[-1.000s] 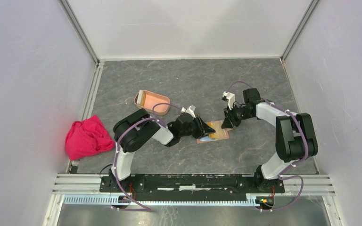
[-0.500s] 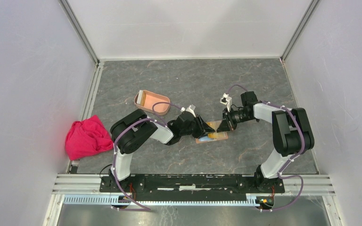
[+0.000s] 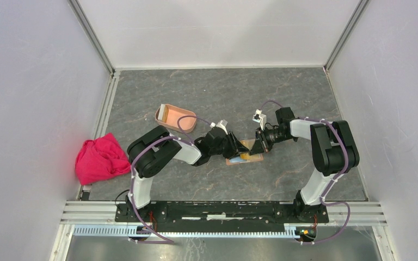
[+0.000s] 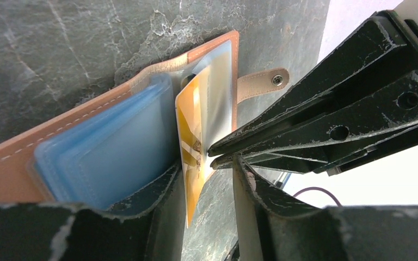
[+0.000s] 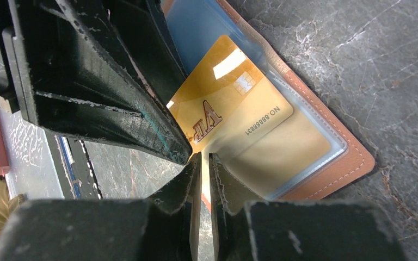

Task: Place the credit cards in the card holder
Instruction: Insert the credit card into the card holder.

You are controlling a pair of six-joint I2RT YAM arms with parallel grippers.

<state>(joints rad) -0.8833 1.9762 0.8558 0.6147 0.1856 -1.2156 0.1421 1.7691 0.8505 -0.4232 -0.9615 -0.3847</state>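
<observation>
An orange credit card sticks halfway out of a clear sleeve of the open brown wallet lying mid-table. My right gripper is shut on the card's near corner. My left gripper straddles the same orange card with its jaws apart, and the card leans on one finger. In the top view both grippers, left and right, meet tip to tip over the wallet. The salmon-pink tray stands behind the left arm, with a white and brown item in it.
Blue-tinted plastic sleeves fan out of the wallet beside the card; what they hold I cannot tell. The wallet's snap tab points away. A red cloth lies crumpled at the table's left edge. White walls enclose the table.
The right gripper moved left toward the left gripper and narrowed onto the card's corner. The left gripper's jaws widened off the card. The wallet shifted slightly left.
</observation>
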